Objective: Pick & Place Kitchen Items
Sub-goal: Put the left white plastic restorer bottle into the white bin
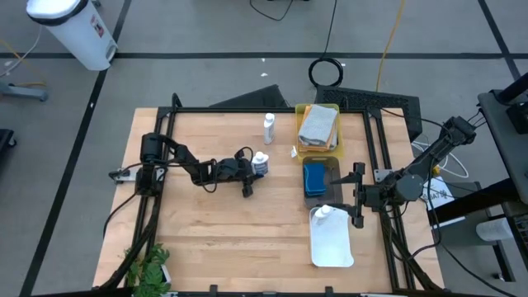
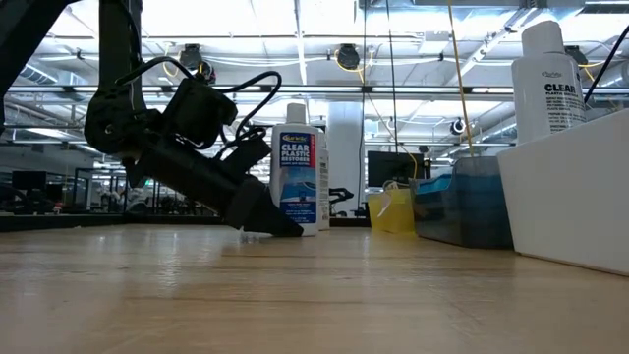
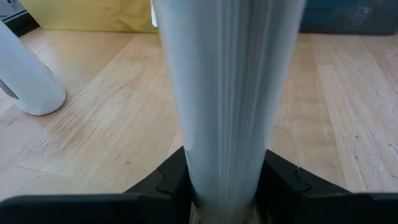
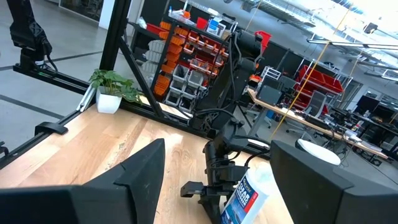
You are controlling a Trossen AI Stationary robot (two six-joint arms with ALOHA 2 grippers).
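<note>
A small white bottle with a blue label stands upright on the wooden table, left of centre. My left gripper comes in from the table's left and is shut on the bottle. A second bottle stands farther back, and a third one stands on the white tray. A grey towel lies in the yellow tray. A blue sponge lies in the dark grey tray. My right gripper hangs open, raised above the table's right side. My left gripper pinches the bottle's lower body between its two fingers, one on each side. The fingers slant down at it from the table's left side. The bottle is upright, and its base appears to rest on the table.
The three trays lie in a row along the table's right half, the yellow one farthest back. A black frame runs round the table top. A potted plant stands at the near left corner. Bare wood lies in front of the left gripper.
</note>
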